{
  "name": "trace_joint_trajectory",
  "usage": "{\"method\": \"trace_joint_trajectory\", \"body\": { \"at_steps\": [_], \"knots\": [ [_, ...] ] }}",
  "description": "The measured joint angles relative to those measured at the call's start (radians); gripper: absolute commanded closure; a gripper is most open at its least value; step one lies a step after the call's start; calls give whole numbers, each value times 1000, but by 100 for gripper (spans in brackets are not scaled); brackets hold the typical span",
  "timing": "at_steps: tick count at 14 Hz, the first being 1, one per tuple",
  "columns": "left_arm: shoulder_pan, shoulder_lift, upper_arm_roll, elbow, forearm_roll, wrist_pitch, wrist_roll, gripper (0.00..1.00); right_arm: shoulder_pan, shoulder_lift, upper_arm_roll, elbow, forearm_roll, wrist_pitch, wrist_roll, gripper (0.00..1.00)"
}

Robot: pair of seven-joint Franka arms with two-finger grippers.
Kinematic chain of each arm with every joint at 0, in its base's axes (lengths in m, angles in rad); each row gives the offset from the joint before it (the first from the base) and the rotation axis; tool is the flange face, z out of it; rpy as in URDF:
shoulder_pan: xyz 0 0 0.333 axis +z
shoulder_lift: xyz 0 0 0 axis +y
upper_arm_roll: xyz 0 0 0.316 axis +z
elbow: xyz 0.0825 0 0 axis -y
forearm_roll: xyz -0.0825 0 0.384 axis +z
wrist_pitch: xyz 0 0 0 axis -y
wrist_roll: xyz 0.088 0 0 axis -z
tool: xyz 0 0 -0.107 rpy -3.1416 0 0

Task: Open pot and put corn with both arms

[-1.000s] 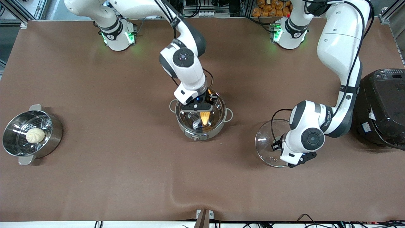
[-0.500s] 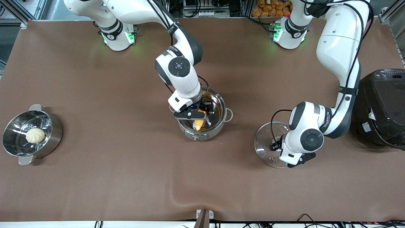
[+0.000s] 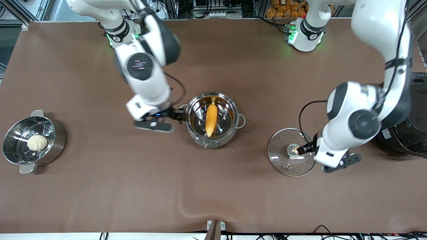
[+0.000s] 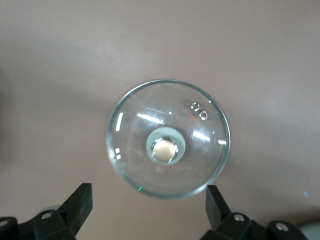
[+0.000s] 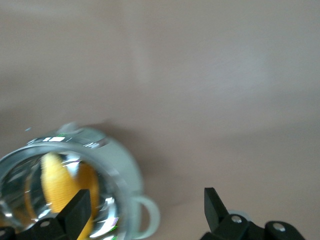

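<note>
The grey pot (image 3: 213,141) stands open mid-table, and the yellow corn (image 3: 211,119) lies inside it, stalk end toward the robot bases. My right gripper (image 3: 160,121) is open and empty, over the table just beside the pot's loop handle toward the right arm's end. The right wrist view shows the pot (image 5: 112,165), the corn (image 5: 60,192) and my right gripper (image 5: 145,212). The glass lid (image 3: 283,160) lies flat on the table, copper knob (image 3: 294,149) up. My left gripper (image 3: 338,162) is open and empty, over the lid's knob. The left wrist view shows the lid (image 4: 167,115) and my left gripper (image 4: 147,210).
A shiny steamer pot (image 3: 53,146) with a white bun (image 3: 37,142) stands at the right arm's end of the table. A large black cooker (image 3: 405,113) stands at the left arm's end, close to the left arm's elbow.
My right gripper let go of the corn in the pot, rose and moved off toward the right arm's end. My left gripper rose off the lid.
</note>
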Motion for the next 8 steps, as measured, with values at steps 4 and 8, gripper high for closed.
{"method": "trace_joint_trajectory", "body": {
  "at_steps": [4,8],
  "knots": [
    [-1,-168,-9,-1,0,-150,96,0,-231,-100,-7,-109,-1,-28,-322,0],
    [18,-295,-7,-3,-13,-249,305,0,-360,-225,-8,-119,-47,-123,-529,0]
  ]
}}
